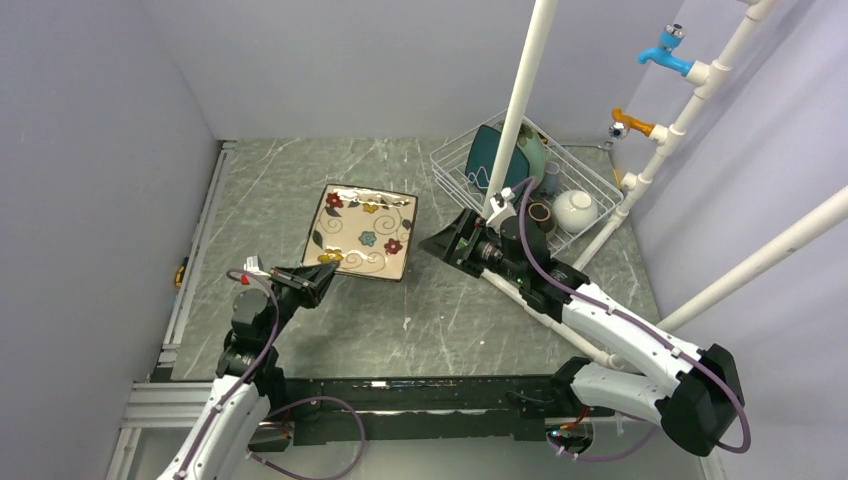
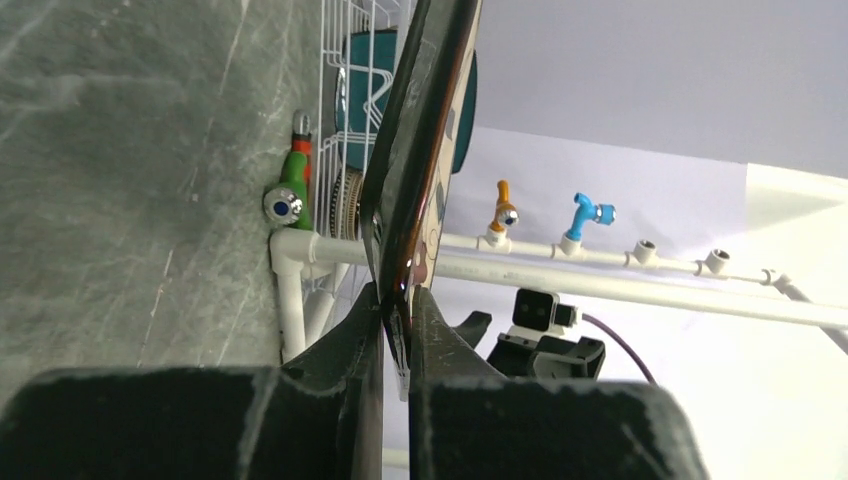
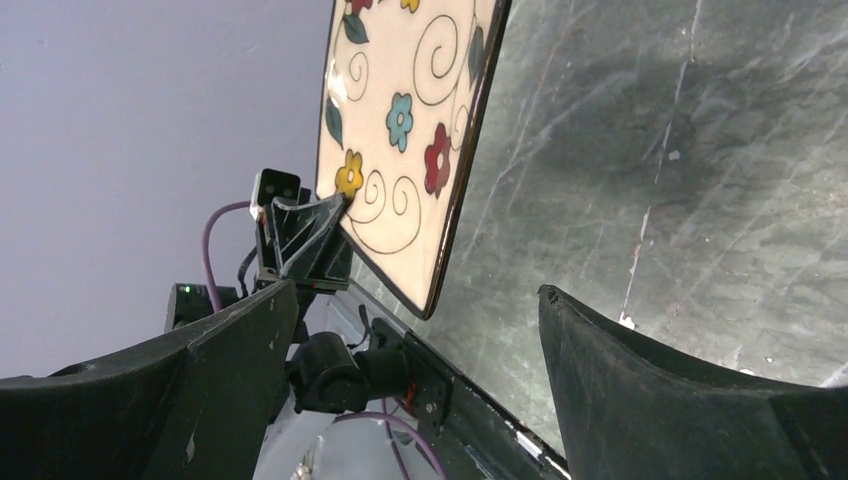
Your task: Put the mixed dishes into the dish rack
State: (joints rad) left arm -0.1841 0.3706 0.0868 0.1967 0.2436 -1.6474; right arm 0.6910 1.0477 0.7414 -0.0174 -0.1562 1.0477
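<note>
The cream square plate with flowers (image 1: 362, 231) is left of the table's middle. My left gripper (image 1: 322, 272) is shut on its near left corner; in the left wrist view the plate (image 2: 420, 150) stands edge-on between my closed fingers (image 2: 398, 330). My right gripper (image 1: 445, 240) is open and empty, between the plate and the dish rack (image 1: 600, 180), facing the plate (image 3: 410, 130). The rack holds the teal square plate (image 1: 487, 155), a mint-green dish (image 1: 531, 152), the white bowl (image 1: 574, 210) and a brown dish (image 1: 540, 213).
The white pipe frame (image 1: 525, 90) rises in front of the rack and runs along its right side, with a blue tap (image 1: 665, 55) and an orange tap (image 1: 632, 124). A green and red item (image 2: 294, 175) sits at the frame's foot. Grey walls close the left and back.
</note>
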